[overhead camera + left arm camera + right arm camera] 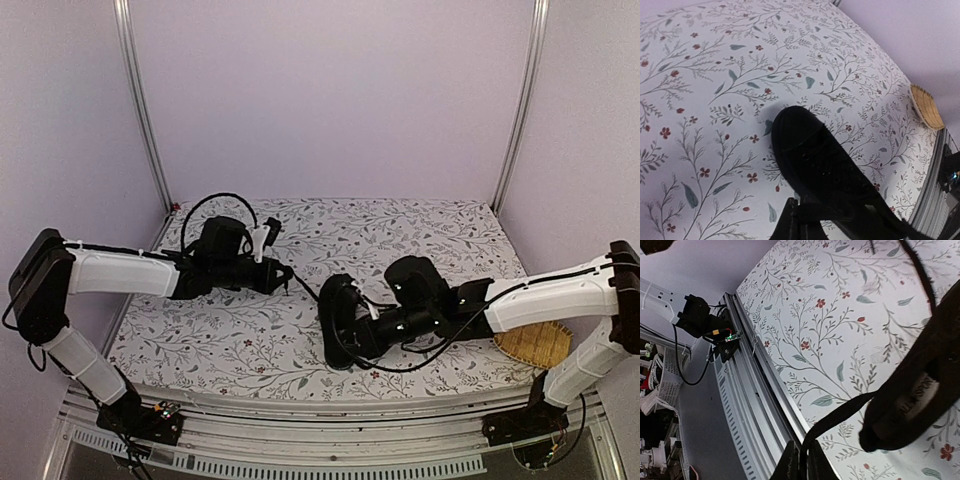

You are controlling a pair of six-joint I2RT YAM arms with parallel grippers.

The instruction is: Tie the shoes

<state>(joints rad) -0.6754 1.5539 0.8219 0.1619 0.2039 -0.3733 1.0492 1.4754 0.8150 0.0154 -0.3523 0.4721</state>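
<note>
Shoe point(338, 325) sits mid-worktop point(200, 345), a hand on either side. Left hand point(287, 281) is pinched shut on a lace point(840, 417) and right hand is slightly open around one, apparently drawing the ends apart to tension a knot.

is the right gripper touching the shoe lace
Touching. Right wrist view: the lace runs from the shoe and passes between the slightly open fingertips of the right gripper.
</note>
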